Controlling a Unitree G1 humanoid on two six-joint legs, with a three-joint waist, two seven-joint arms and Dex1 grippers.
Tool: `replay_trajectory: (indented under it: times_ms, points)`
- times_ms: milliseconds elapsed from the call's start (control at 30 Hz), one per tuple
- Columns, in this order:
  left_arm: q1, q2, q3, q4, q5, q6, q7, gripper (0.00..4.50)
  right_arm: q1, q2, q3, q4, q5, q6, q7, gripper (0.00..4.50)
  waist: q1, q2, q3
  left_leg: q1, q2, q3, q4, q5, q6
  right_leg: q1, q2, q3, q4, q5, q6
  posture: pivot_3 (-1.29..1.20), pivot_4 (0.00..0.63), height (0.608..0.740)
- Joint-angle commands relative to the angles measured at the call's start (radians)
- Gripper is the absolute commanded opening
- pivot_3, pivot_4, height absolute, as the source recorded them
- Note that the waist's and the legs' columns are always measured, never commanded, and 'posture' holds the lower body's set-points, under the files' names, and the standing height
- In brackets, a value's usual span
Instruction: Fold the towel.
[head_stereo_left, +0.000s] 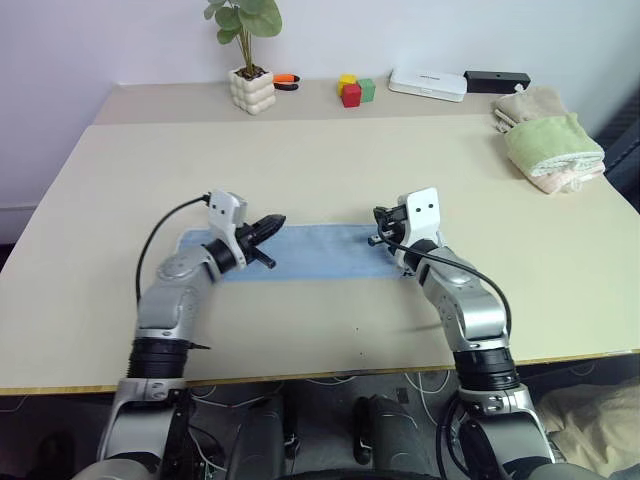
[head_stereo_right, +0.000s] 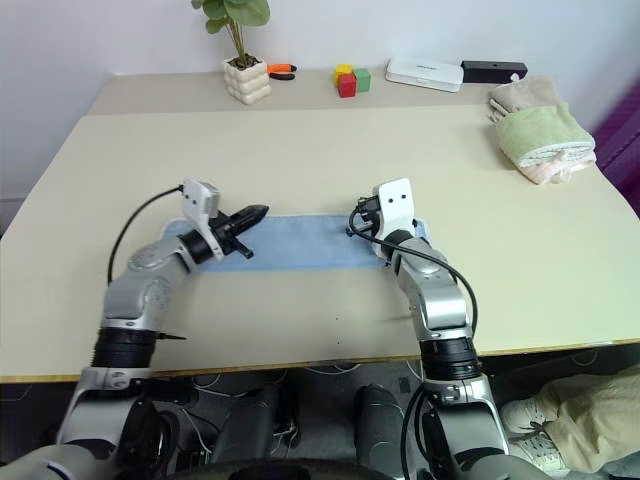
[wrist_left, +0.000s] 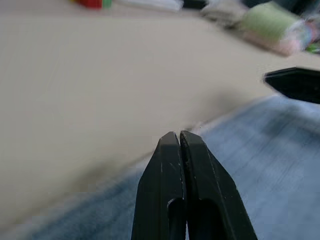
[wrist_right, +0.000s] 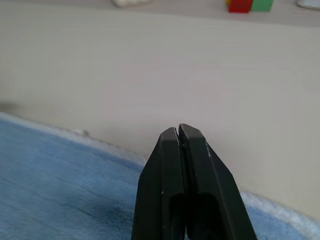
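Two grippers: left gripper and right gripper, both with fingers clenched on nothing, hovering over the towel's two ends, probably poised to pinch and fold.
Towel: towel lies flat as a long blue strip on the counter, at 6 o'clock of its middle, between the arms.
Fold: likely partway done, judging by the narrow strip.
Stack: other towels at 2 o'clock, well apart, out of the way.
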Motion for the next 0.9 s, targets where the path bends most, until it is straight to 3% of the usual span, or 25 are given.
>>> replay_trajectory:
  times_ms: [33,167,367,500,533,633,700,733,800,900]
  points:
    - [0.018,0.027,0.030,0.022,0.031,-0.042,0.050,0.04,0.041,-0.044,-0.008,0.042,-0.055,-0.111,-0.018,0.00,0.000,0.000,0.000,0.000,0.000,0.000,-0.001,0.000,0.000,0.000,0.000,0.000,-0.001,0.000,0.000,0.00,0.150,0.740]
    - [0.030,0.092,0.081,0.066,0.014,-0.059,0.026,0.04,0.110,-0.113,-0.016,0.109,-0.102,-0.239,-0.019,0.00,-0.003,-0.001,-0.001,0.001,0.000,0.000,-0.001,0.000,0.000,0.000,0.000,0.000,-0.001,0.000,0.000,0.00,0.150,0.740]
    - [0.051,0.184,0.144,0.109,-0.018,-0.053,-0.019,0.04,0.104,-0.177,-0.063,0.122,-0.073,-0.283,0.024,0.00,-0.004,-0.001,-0.002,0.002,0.001,0.000,-0.002,-0.002,0.003,0.001,0.000,0.000,-0.001,0.000,0.000,0.00,0.150,0.740]
    - [0.074,0.215,0.153,0.084,-0.063,-0.046,-0.080,0.00,0.084,-0.185,-0.086,0.116,-0.037,-0.275,0.051,1.20,-0.003,-0.001,-0.002,0.002,0.001,0.000,-0.002,-0.002,0.002,0.001,0.000,0.000,-0.001,0.000,0.000,0.00,0.150,0.740]
    - [0.078,0.218,0.161,0.073,-0.081,-0.040,-0.097,0.56,0.081,-0.185,-0.090,0.108,-0.031,-0.269,0.057,1.76,-0.003,-0.001,-0.002,0.002,0.001,0.000,-0.002,-0.002,0.003,0.001,0.000,0.000,-0.001,0.000,0.000,0.00,0.150,0.740]
    - [0.093,0.231,0.151,0.009,-0.102,-0.040,-0.141,1.70,0.083,-0.188,-0.120,0.053,0.010,-0.221,0.069,3.19,-0.003,-0.001,-0.002,0.002,0.001,0.000,-0.002,-0.002,0.003,0.001,0.000,0.000,-0.001,0.000,0.000,0.00,0.150,0.740]
    - [0.091,0.245,0.143,-0.021,-0.112,-0.056,-0.183,2.74,0.093,-0.191,-0.181,-0.051,0.106,-0.115,0.075,4.23,-0.001,-0.001,-0.002,0.002,0.002,0.000,-0.002,-0.002,0.003,0.000,0.000,0.000,-0.001,0.000,0.000,0.00,0.150,0.740]
    - [0.082,0.250,0.144,-0.018,-0.110,-0.061,-0.188,3.25,0.098,-0.193,-0.214,-0.091,0.149,-0.061,0.069,4.50,0.002,-0.001,-0.002,0.001,0.002,0.000,-0.002,-0.002,0.003,0.000,0.000,0.000,-0.001,0.000,0.000,0.00,0.150,0.740]
    - [0.069,0.269,0.133,-0.003,-0.098,-0.078,-0.224,4.25,0.107,-0.184,-0.298,-0.178,0.274,0.076,0.044,4.50,0.003,-0.001,-0.002,0.000,0.002,-0.001,-0.002,-0.002,0.003,0.000,-0.001,0.000,-0.001,0.000,0.000,0.00,0.150,0.740]
    - [0.045,0.303,0.108,0.016,-0.082,-0.130,-0.307,4.38,0.156,-0.179,-0.387,-0.364,0.484,0.265,0.029,4.50,0.005,-0.001,-0.002,0.000,0.002,-0.001,-0.002,-0.004,0.005,0.000,-0.001,0.000,-0.002,0.000,-0.001,0.00,0.150,0.740]
